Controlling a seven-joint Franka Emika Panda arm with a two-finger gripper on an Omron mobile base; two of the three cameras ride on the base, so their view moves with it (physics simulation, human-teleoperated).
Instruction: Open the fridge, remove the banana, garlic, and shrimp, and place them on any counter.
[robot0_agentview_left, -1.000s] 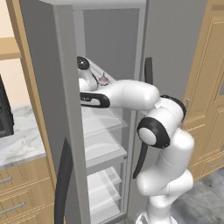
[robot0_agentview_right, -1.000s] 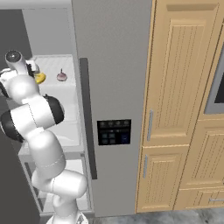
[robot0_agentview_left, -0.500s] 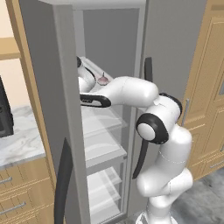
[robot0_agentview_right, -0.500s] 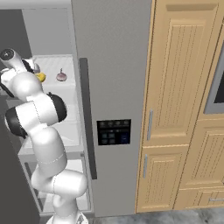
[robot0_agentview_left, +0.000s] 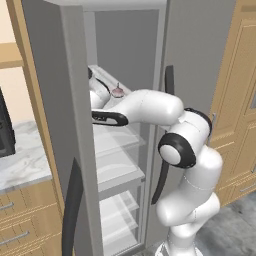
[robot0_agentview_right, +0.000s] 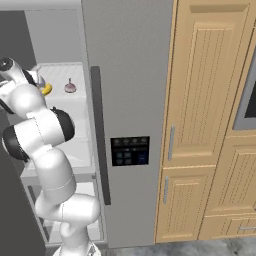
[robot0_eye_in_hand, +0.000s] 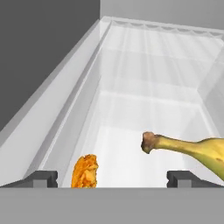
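Reaching about as deep as a second ago, the white arm now has its forearm well inside the open fridge (robot0_agentview_left: 75, 100), at the level of the upper white shelf (robot0_eye_in_hand: 148, 78). From the left base camera the open grey door hides the gripper. From the right base camera the arm's own wrist covers it, and one yellow banana (robot0_agentview_right: 46, 89) peeks out beside the wrist, with one pinkish garlic bulb (robot0_agentview_right: 70, 88) a little further right on the same shelf. Through the hand camera the gripper (robot0_eye_in_hand: 113, 178) is spread wide and holds nothing. One orange shrimp (robot0_eye_in_hand: 85, 172) lies between the fingertips, near the left one. The banana's brown stem end also sits between them; its body runs off the right edge above the right fingertip (robot0_eye_in_hand: 186, 178).
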